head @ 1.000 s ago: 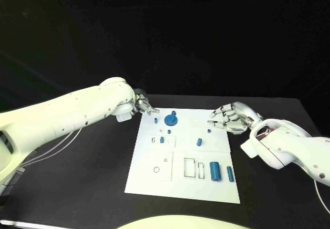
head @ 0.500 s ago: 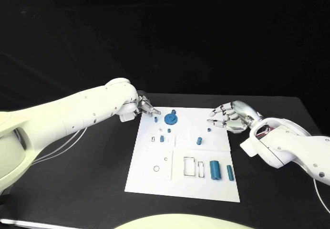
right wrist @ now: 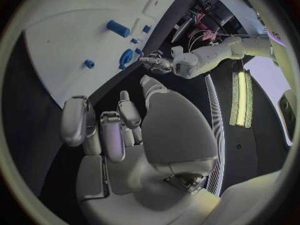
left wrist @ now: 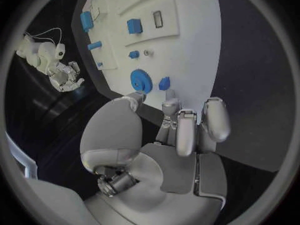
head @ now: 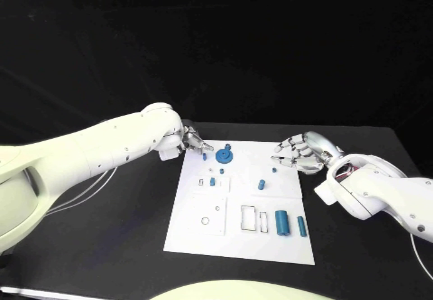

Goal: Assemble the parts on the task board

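Left hand hovers at the far-left corner of the task board, fingers loosely curled, holding nothing. Blue gear part sits just beside them; a small blue part lies next to it. Right hand waits at the board's right edge, fingers part-curled, empty. Risk: fingers crowd in, nudge the small part or shift the board on the desk.

Left hand and right hand both hover empty, fingers loosely curled and apart.
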Robot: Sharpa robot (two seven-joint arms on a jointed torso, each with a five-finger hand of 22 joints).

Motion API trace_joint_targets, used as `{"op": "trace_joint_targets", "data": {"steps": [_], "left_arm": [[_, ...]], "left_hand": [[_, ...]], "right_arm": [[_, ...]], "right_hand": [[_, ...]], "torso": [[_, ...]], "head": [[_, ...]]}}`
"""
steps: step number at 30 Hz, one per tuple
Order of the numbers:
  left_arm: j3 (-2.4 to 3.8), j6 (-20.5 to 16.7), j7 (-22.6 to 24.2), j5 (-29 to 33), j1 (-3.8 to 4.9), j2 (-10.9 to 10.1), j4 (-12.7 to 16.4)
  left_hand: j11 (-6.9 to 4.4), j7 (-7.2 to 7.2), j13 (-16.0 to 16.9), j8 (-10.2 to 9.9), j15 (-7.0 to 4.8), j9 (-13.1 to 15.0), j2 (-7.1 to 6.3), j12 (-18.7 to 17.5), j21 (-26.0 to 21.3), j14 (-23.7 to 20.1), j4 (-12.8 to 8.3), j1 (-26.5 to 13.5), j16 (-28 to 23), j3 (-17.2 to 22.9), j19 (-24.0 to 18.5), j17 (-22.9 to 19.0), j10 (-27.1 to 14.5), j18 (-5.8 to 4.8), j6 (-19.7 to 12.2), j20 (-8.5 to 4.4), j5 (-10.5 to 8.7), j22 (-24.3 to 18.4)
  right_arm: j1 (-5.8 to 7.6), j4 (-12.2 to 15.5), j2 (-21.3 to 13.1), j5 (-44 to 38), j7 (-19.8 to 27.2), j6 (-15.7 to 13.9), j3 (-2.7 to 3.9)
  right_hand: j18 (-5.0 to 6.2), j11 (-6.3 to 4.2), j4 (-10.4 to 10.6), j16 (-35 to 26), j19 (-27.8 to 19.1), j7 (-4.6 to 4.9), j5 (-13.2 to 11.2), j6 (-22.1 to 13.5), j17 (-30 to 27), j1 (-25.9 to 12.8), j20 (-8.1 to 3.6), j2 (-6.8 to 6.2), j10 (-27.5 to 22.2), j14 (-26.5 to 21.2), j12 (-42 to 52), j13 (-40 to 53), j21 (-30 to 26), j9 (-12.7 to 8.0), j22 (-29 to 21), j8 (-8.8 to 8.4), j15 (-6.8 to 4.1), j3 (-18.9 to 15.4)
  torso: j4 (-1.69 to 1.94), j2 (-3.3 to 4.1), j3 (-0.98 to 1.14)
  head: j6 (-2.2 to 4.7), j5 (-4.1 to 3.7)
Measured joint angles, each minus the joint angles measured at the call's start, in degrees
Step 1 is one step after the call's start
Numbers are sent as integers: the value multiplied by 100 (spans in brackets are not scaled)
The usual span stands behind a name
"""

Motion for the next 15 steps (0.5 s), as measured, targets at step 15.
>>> {"op": "trace_joint_targets", "data": {"steps": [15], "left_arm": [[-31,112,0,24,0,55,-144]], "left_hand": [[0,-2,-14,0,0,-11,41,-2,0,0,-16,75,0,-15,0,0,0,0,43,0,0,-1]], "right_arm": [[0,2,-6,0,0,0,0]], "right_hand": [[0,0,0,0,0,0,0,0,-1,0,0,0,0,0,0,0,0,0,-1,0,0,0]], "torso": [[-3,4,-1]], "head": [[-3,-16]]}}
